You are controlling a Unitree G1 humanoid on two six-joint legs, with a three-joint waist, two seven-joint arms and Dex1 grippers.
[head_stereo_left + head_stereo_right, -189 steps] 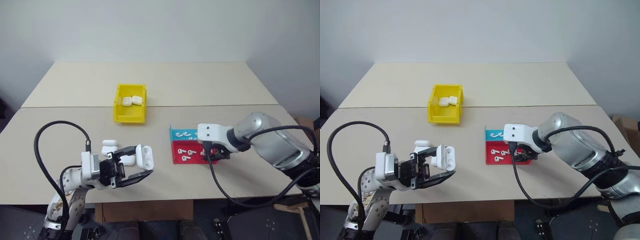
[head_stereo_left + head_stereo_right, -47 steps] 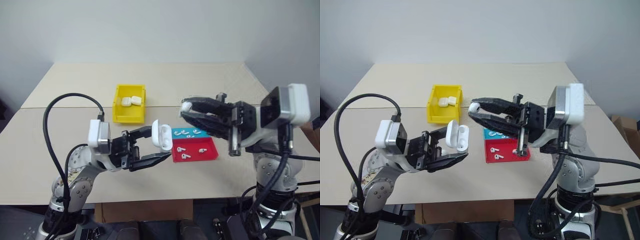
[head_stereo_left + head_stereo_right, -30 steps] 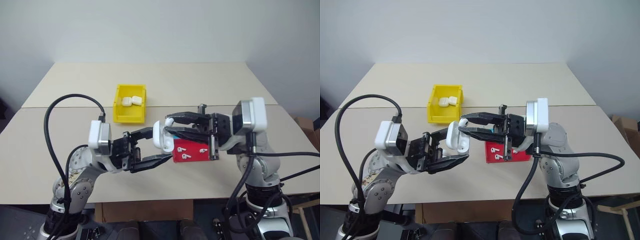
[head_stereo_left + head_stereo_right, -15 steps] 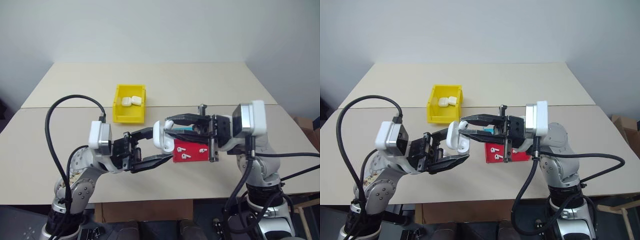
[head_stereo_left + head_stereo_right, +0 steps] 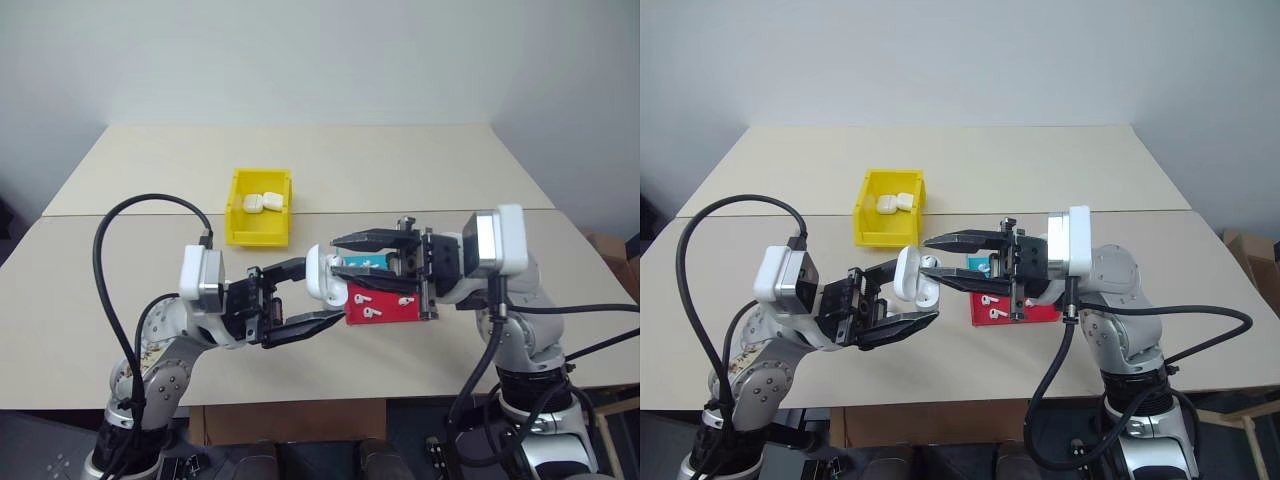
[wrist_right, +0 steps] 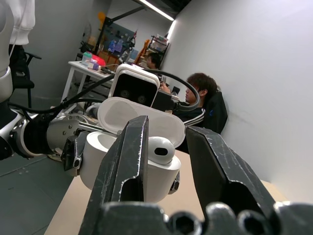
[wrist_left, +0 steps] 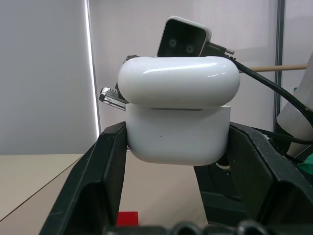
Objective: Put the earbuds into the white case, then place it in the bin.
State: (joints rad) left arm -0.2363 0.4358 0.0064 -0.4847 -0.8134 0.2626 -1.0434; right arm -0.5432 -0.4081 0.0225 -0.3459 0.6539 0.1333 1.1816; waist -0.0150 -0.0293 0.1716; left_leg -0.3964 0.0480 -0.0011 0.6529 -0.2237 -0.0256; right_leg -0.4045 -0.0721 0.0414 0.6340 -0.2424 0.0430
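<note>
My left gripper [image 5: 318,290] is shut on the white case [image 5: 320,272] and holds it above the table's middle with the lid flipped up. In the left wrist view the case [image 7: 178,117] sits squeezed between the two fingers. My right gripper [image 6: 167,128] faces it from the right, fingers open on either side of the case's earbud. One earbud [image 6: 161,149] sits in the case [image 6: 98,156] between those fingers, with a gap on one side. More earbuds [image 5: 366,298] lie on the red tray. The yellow bin [image 5: 258,238] stands behind, with two white cases [image 5: 262,202] inside.
The red tray [image 5: 392,312] and a blue tray [image 5: 362,263] behind it lie on the table under my right gripper. Black cables loop beside both arms. A seated person [image 6: 203,88] is in the background of the right wrist view.
The right gripper came from the red tray to the raised case with an earbud. In the last half second its fingers spread apart, and the earbud now rests in the case.
</note>
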